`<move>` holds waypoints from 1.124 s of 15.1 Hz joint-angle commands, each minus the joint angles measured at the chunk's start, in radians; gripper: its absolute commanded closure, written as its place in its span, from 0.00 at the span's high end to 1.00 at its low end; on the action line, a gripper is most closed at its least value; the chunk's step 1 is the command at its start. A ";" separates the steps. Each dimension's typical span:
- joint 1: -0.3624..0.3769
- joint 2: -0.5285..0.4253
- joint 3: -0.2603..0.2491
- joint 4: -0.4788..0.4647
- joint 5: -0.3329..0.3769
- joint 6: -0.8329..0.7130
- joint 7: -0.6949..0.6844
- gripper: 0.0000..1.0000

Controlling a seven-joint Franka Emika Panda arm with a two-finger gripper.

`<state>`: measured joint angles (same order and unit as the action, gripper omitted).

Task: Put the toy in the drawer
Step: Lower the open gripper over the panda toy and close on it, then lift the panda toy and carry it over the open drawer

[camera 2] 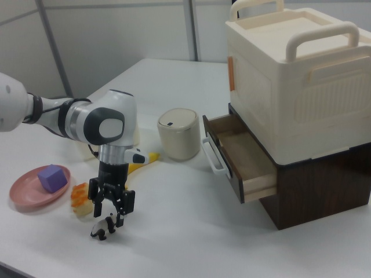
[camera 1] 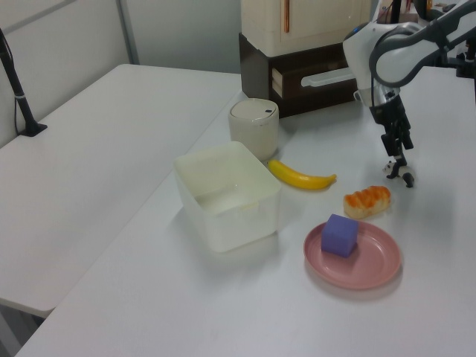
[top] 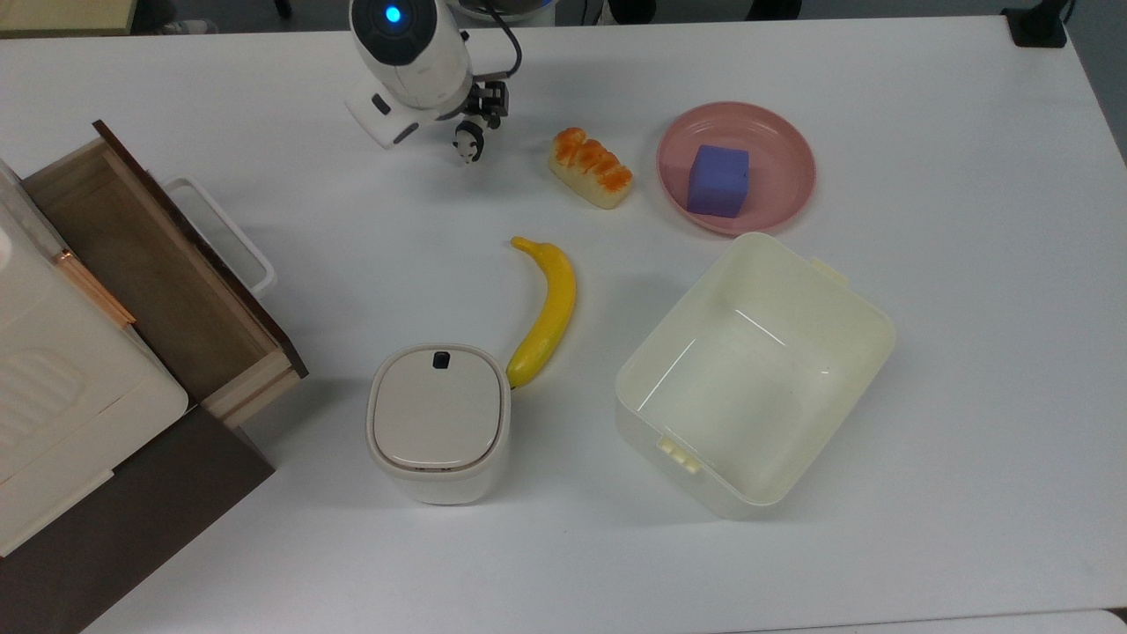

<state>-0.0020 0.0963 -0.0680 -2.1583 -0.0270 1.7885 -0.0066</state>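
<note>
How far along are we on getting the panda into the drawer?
Done: the drawer stands pulled open, nothing visible inside. In hand: the gripper is down right over the panda figurine, fingers open around it; the panda stands on the table, not yet lifted. Left: close on it, lift, carry it to the drawer at the top view's left, and release.

Lab, white tables [top: 968, 440], partition walls [camera 2: 116, 40]
</note>
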 commanded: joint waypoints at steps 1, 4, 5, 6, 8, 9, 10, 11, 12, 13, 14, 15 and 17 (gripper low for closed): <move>0.030 0.025 -0.003 -0.017 0.019 0.052 0.054 0.79; 0.030 0.033 -0.003 -0.015 0.019 0.052 0.054 0.53; 0.028 0.034 -0.003 -0.012 0.019 0.052 0.054 0.46; 0.028 0.034 -0.003 -0.011 0.019 0.051 0.054 0.36; 0.028 0.029 -0.003 0.006 0.019 0.037 0.054 0.20; 0.022 0.026 -0.003 0.032 0.019 0.013 0.048 0.19; 0.016 0.023 -0.003 0.069 0.019 -0.026 0.043 0.18; 0.013 0.023 -0.004 0.116 0.019 -0.059 0.039 0.18; 0.004 0.023 -0.004 0.161 0.019 -0.092 0.030 0.18; -0.018 0.025 -0.006 0.228 0.019 -0.122 0.010 0.18; -0.025 0.023 -0.006 0.265 0.019 -0.132 0.002 0.18; -0.035 0.025 -0.006 0.302 0.019 -0.133 -0.001 0.18; -0.061 0.025 -0.006 0.365 0.018 -0.130 -0.003 0.18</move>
<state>-0.0314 0.1252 -0.0685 -1.8932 -0.0270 1.6932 0.0188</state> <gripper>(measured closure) 0.617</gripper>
